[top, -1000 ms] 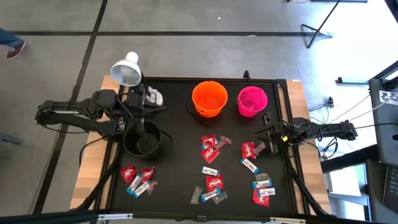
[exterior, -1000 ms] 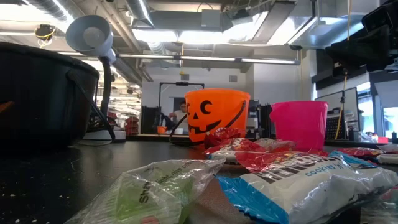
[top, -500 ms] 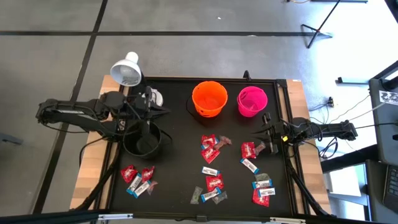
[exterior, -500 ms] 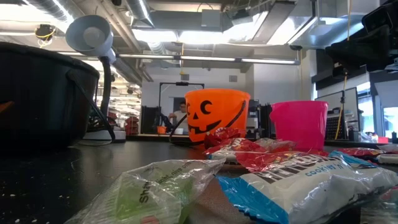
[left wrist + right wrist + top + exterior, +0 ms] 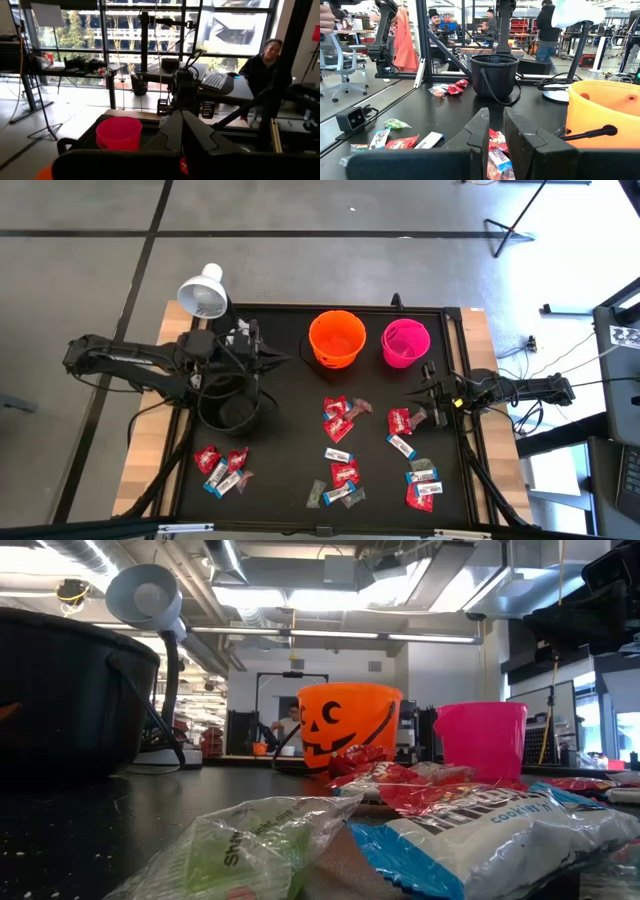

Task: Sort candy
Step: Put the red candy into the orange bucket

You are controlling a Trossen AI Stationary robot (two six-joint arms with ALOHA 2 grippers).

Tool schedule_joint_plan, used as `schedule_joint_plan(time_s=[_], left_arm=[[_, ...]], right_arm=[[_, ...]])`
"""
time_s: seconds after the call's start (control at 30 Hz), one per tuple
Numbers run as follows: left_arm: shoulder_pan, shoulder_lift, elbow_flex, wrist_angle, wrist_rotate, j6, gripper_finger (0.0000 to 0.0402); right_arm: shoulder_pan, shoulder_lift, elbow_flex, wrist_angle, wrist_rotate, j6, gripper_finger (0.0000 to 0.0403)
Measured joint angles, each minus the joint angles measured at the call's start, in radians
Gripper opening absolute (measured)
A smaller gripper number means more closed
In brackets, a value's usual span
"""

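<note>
Wrapped candy lies loose on the black table top in clusters: near left (image 5: pixel 221 469), centre (image 5: pixel 339 418) and right (image 5: pixel 421 485). Most pieces are red or blue-and-white. More candy fills the low view's foreground (image 5: pixel 470 825). My left gripper (image 5: pixel 284 361) is shut with nothing in it. It points level toward the table's right, above the far rim of the black bucket (image 5: pixel 235 406). In its wrist view the fingers (image 5: pixel 172 131) meet. My right gripper (image 5: pixel 412 394) rests low at the right edge, its fingers a narrow gap apart (image 5: pixel 496 122) with nothing between them.
An orange pumpkin bucket (image 5: pixel 336 338) and a pink bucket (image 5: pixel 405 343) stand upright at the far side. A white desk lamp (image 5: pixel 204 295) stands at the far left corner. Bare table lies between the black bucket and the centre candy. People show in the room beyond.
My left gripper has moved toward the table's right edge, above the black bucket, staying shut and level. The candy and the buckets have not moved.
</note>
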Motion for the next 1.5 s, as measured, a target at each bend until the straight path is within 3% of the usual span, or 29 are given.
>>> schedule_joint_plan(time_s=[0.4, 1.5], left_arm=[[0.004, 0.07, 0.0, 0.029, -0.004, -0.048, 0.0], [0.051, 0.089, 0.0, 0.052, 0.004, 0.006, 0.0]], right_arm=[[0.0, 0.0, 0.0, 0.0, 0.0, 0.0, 0.0058], [0.0, 0.0, 0.0, 0.0, 0.0, 0.0, 0.0058]])
